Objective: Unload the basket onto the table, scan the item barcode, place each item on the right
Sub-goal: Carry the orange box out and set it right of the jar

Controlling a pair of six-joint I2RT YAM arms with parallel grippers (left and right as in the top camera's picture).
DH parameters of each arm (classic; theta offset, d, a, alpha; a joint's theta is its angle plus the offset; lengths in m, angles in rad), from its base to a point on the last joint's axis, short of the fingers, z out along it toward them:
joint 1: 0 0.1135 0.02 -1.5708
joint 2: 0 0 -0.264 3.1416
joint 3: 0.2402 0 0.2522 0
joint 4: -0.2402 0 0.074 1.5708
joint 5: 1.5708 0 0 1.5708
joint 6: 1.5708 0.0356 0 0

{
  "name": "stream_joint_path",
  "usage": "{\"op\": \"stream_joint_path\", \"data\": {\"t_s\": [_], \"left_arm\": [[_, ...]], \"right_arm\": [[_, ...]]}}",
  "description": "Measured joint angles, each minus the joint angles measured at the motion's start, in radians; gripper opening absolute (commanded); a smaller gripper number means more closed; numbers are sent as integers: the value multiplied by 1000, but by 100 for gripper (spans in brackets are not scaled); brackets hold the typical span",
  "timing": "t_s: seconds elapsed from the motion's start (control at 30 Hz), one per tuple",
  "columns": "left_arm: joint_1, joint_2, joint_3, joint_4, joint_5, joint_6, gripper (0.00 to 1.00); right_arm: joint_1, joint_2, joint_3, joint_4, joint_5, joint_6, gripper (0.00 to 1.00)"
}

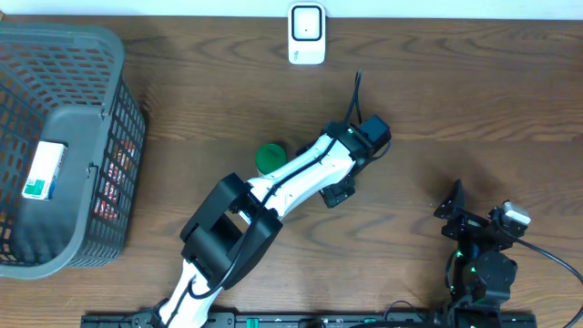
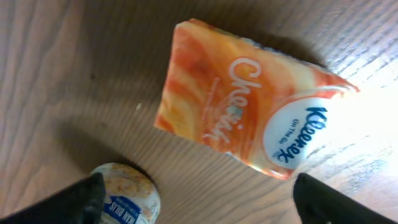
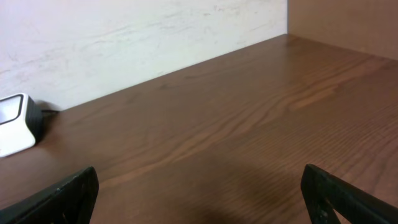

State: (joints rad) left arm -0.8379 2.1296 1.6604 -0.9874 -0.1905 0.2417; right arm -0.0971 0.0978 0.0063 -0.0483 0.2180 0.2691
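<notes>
One brown wooden table (image 1: 455, 91). One grey plastic mesh basket (image 1: 109, 55) at its left end. Two grippers: left gripper (image 2: 199, 199) fingers spread wide, gripping nothing; right gripper (image 3: 199, 199) likewise spread. One orange Kleenex tissue pack (image 2: 249, 99) lies flat on the table below the left gripper, untouched. One white scanner (image 1: 306, 34) at the far edge. One white-and-green carton (image 1: 45, 170) in the basket. One small green-topped round container (image 1: 270, 158) beside the left arm.

The left arm (image 1: 310, 169) hides the tissue pack (image 2: 249, 118) from overhead.
</notes>
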Motion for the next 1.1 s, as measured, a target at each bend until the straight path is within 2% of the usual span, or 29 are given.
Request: {"op": "stream_joint_path", "data": {"t_s": [0.13, 0.3, 0.43, 0.47, 0.57, 0.6, 0.73, 0.83, 0.93, 1.1], "left_arm": [[0, -83, 0, 5, 5, -2, 96], [3, -437, 13, 71, 5, -46, 99], [83, -692, 39, 131, -72, -158, 98], [140, -753, 46, 136, -98, -203, 98], [438, -890, 48, 113, -160, -360, 98], [499, -905, 48, 98, -176, -393, 98], [952, -942, 47, -28, -175, -600, 98], [1162, -923, 44, -74, -166, -697, 98], [1257, -883, 33, -88, -147, -745, 98], [1302, -742, 13, -122, -124, -777, 98]], "right_arm": [[0, 0, 0, 0, 0, 0, 99], [0, 0, 0, 0, 0, 0, 99], [0, 0, 0, 0, 0, 0, 99], [0, 0, 0, 0, 0, 0, 99], [0, 0, 0, 0, 0, 0, 99], [0, 0, 0, -1, 0, 0, 99], [0, 0, 0, 0, 0, 0, 99], [0, 0, 0, 0, -1, 0, 99], [0, 0, 0, 0, 0, 0, 99], [0, 0, 0, 0, 0, 0, 99]]}}
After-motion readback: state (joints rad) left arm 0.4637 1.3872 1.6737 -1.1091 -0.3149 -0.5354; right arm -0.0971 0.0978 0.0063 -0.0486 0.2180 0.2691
